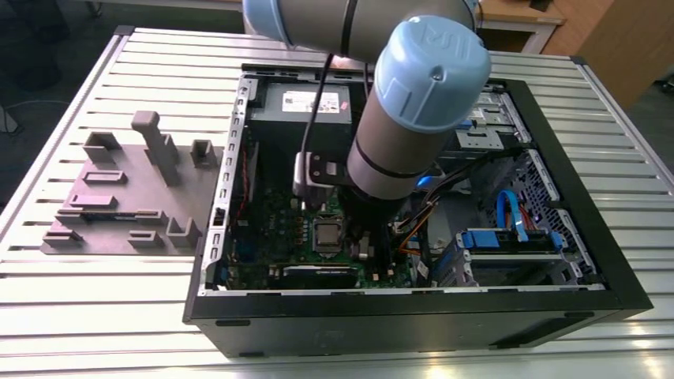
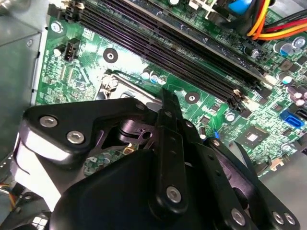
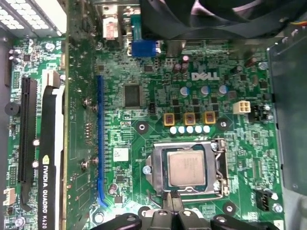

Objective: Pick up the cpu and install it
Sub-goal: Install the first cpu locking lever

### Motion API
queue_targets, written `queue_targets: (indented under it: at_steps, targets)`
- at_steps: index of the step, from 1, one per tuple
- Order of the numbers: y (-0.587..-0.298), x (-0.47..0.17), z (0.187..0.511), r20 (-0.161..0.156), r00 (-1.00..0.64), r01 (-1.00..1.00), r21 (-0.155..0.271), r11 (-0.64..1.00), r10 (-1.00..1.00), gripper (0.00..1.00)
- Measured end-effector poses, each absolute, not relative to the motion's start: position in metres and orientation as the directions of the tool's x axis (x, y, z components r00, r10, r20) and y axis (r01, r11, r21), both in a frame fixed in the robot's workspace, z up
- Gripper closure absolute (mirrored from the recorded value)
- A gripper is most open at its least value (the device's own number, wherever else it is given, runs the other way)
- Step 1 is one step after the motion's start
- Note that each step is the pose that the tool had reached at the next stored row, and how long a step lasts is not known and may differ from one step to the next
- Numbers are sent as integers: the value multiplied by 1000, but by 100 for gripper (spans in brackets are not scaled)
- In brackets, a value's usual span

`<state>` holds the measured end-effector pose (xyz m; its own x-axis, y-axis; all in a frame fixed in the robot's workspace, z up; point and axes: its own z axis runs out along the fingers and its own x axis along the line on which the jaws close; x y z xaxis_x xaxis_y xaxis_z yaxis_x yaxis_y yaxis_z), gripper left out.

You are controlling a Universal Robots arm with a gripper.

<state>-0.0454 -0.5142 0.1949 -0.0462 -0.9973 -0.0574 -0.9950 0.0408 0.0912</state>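
Black jointed gripper hangs low over the green motherboard. We see its fingers pressed together, empty, tips at the edge of the rectangular metal socket frame. We find the small square silver-topped cpu lying flat inside that frame, within the open black computer case.

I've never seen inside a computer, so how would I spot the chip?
Look into the open black computer case, at the green circuit board on its floor. On it sits a rectangular metal frame, and the chip lies inside: a flat square with a dull silver top, unlike the small dark parts around.
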Motion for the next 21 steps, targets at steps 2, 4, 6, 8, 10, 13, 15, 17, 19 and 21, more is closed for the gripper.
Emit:
queue_targets:
  at_steps: [2,4,6,8,10,13,15,17,19,21]
  targets:
    - [-515,-46,193,-57,-38,-995,91,33,-998,90]
    - [-515,-46,192,-57,-32,-995,91,27,-998,90]
    - [-515,-46,190,-56,-30,-996,91,25,-998,90]
    - [-516,-46,190,-56,-29,-996,91,23,-998,90]
    - [-516,-46,190,-56,-28,-996,91,23,-998,90]
    - [-516,-45,190,-56,-28,-996,91,23,-998,90]
    - [-517,-44,190,-56,-28,-996,91,23,-998,90]
    - [-517,-43,190,-56,-28,-996,91,23,-998,90]
    - [-517,-42,190,-56,-28,-996,91,23,-998,90]
    - [-517,-42,189,-56,-28,-996,91,23,-998,90]
